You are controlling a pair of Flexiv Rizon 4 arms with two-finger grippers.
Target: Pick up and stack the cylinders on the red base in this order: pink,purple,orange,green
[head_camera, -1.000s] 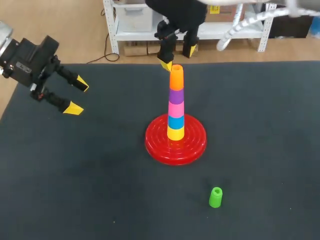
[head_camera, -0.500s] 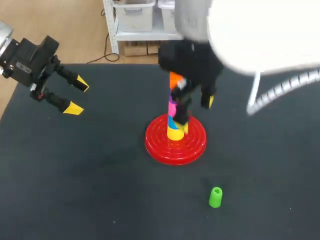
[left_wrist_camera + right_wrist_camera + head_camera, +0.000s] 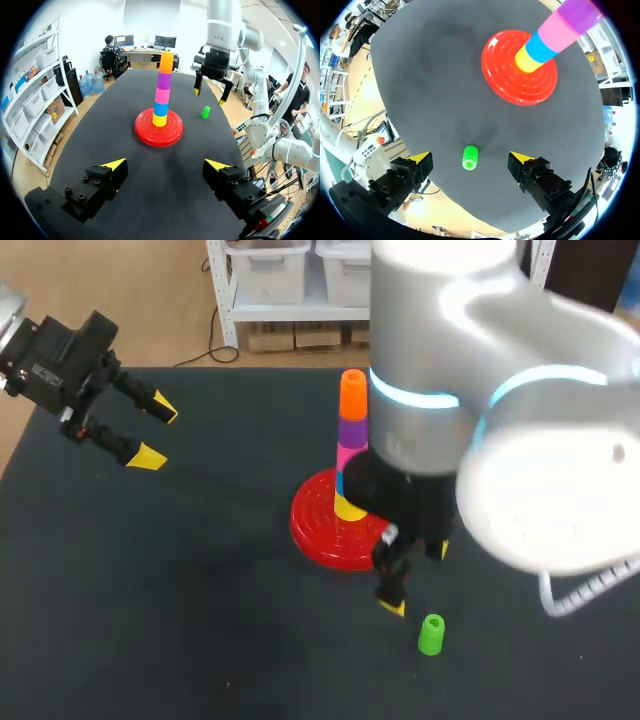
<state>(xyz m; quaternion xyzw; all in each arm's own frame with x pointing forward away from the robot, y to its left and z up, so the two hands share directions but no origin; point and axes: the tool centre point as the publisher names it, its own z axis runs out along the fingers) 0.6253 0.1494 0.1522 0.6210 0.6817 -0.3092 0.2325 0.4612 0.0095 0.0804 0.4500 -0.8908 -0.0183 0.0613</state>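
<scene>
Since one second earlier, the right arm has swung from the 12 o'clock side of the stack to its 5 o'clock side; the left gripper (image 3: 157,432) and all the cylinders are unchanged. The right gripper (image 3: 418,580) hangs with its fingers spread wide between the red base (image 3: 315,525) and the green cylinder (image 3: 431,634), holding nothing. In the right wrist view the green cylinder (image 3: 469,157) appears between the spread fingers, untouched. It stands alone on the table (image 3: 150,590), near the base at 5 o'clock. On the base the stack reads upward: yellow (image 3: 159,120), blue (image 3: 160,109), pink (image 3: 347,457), purple (image 3: 351,430), orange (image 3: 352,395). The left gripper, likewise spread and empty, sits well apart at 10 o'clock.
</scene>
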